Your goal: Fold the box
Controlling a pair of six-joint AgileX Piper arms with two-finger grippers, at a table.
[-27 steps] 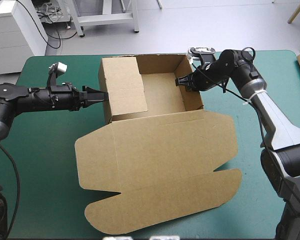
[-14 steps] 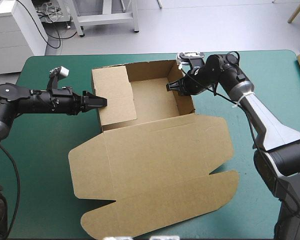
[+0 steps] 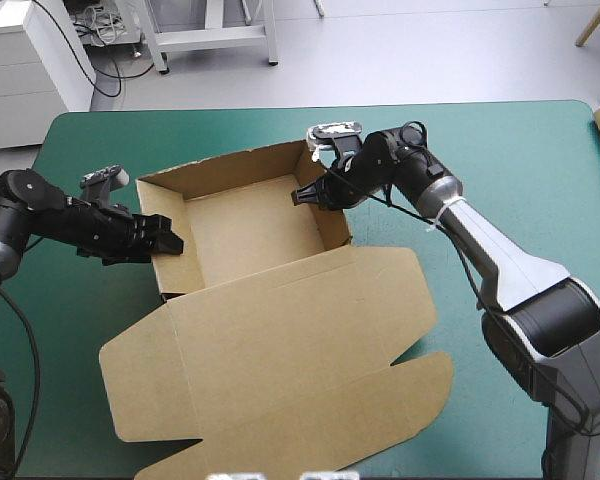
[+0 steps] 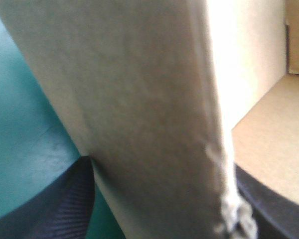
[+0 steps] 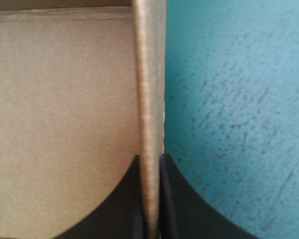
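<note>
So the flat-cut brown cardboard box (image 3: 280, 350) is sitting on the teal-green covered counter (image 3: 500, 160) as an open tray. The walls are up, and the big lid panel lies flat, spreading out from the box's near wall toward the robot. The whole box is turned a bit askew to the counter's edges. The left tool (image 3: 165, 243), with its two black fin-shaped fingers, is clamped on the box's left wall. In its wrist view the board fills the gap, with one finger (image 4: 65, 199) outside the box over the cover and the other on the inside by the box floor. The right tool (image 3: 305, 196) is pinched onto the box's right wall. Its fingers (image 5: 129, 209) are all but meeting, with just the wall's thin top edge between them, box floor on one side and bare cover on the other.
</note>
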